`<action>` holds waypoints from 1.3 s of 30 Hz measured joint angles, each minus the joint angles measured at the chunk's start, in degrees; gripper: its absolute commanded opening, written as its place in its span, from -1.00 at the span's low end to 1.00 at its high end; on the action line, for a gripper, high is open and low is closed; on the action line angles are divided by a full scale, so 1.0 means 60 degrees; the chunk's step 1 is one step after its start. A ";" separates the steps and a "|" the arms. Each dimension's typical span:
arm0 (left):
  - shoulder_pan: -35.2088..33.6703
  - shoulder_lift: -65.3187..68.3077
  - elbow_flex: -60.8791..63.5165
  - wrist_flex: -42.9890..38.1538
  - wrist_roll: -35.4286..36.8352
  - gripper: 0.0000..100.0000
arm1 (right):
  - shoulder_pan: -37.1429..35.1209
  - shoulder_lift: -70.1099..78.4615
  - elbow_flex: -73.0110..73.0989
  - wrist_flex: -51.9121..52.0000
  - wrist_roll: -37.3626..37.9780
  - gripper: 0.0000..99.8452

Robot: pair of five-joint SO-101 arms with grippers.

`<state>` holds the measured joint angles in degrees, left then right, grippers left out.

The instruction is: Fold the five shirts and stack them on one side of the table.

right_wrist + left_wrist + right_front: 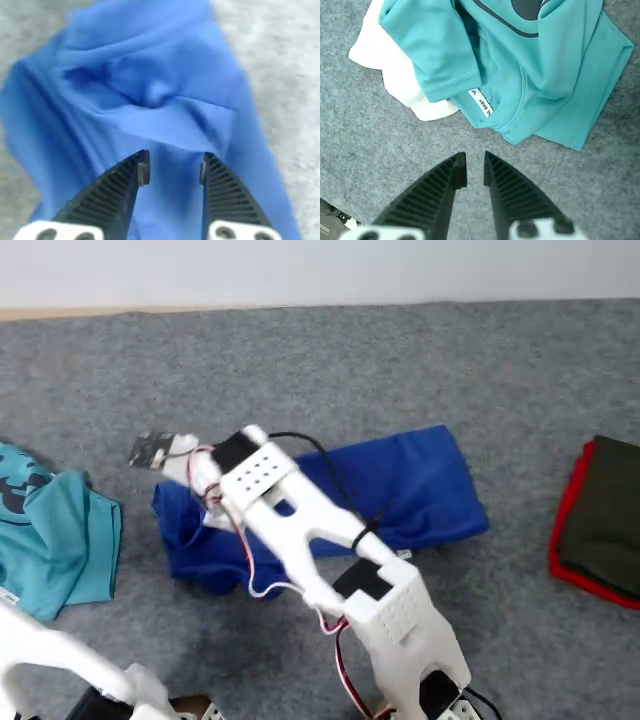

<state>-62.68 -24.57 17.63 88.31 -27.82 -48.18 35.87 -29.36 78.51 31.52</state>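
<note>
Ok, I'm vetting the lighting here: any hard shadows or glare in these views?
High view: even light, no glare; a soft shadow on the table beside the blue shirt, under the arm. Left wrist view: soft shadows in the teal shirt's folds, no glare. Right wrist view: gentle fold shadows on the blue shirt, none hard.
</note>
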 measured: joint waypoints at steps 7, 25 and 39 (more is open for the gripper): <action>0.0000 0.0000 0.0000 0.0000 0.0000 -0.85 | -0.0659 0.0000 -0.1392 0.1260 0.0000 -0.65; 0.0015 0.0000 -0.0015 0.0337 -0.0117 -0.85 | 0.1201 0.0791 -0.2242 0.0425 -0.0454 -0.65; 0.4996 0.0322 -0.0527 0.1670 -0.0293 -0.70 | 0.3941 -0.0733 -0.3927 0.3663 -0.1509 -0.65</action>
<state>-32.70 -22.64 14.46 98.33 -29.58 -24.53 31.47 -52.92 100.48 22.46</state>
